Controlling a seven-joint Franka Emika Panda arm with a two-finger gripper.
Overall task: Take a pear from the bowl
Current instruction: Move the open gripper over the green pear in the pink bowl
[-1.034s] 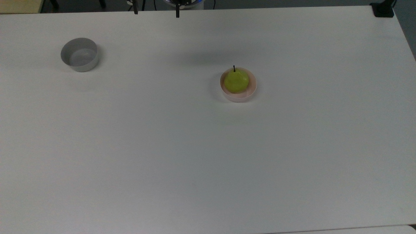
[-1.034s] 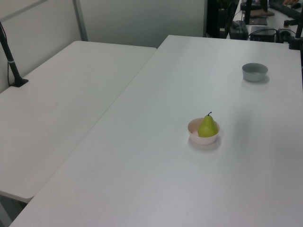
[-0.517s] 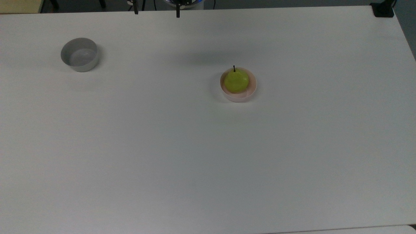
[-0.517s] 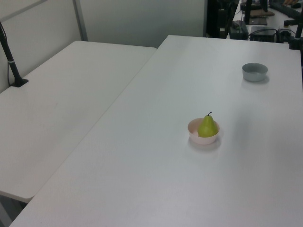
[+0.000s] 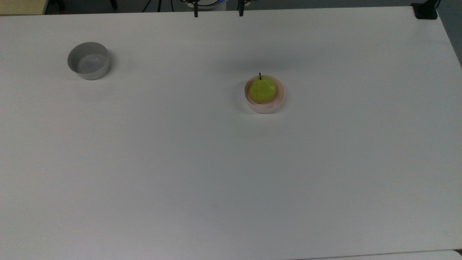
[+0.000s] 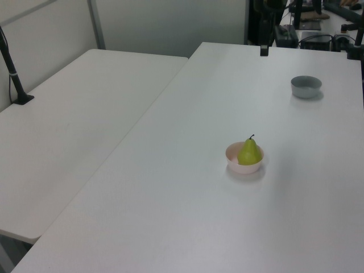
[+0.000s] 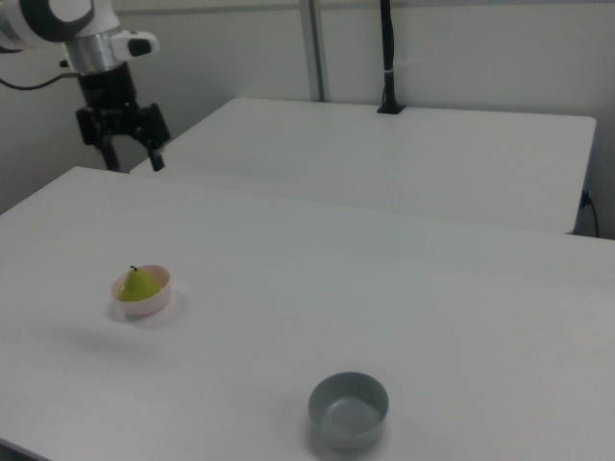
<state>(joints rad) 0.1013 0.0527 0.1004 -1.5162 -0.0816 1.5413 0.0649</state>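
Above the table's [image 7: 404,288] far edge, the gripper [image 7: 134,159] hangs spread, empty; the pear [image 7: 139,285] hides most of the pink bowl's [image 7: 154,303] inside.

Even soft light, faint shadows, perhaps hazy

Two white tables [image 6: 170,170] [image 7: 404,163] stand side by side before pale walls [image 7: 480,48].

The pear [image 5: 262,90] has a smooth, faintly glossy yellow-green skin. It sits in the bowl [image 5: 278,100], which looks like matt pale pink plastic. The grey bowl [image 7: 348,410] looks like smooth plastic with a dull sheen inside. The table [image 5: 231,162] has a smooth, matt white top.
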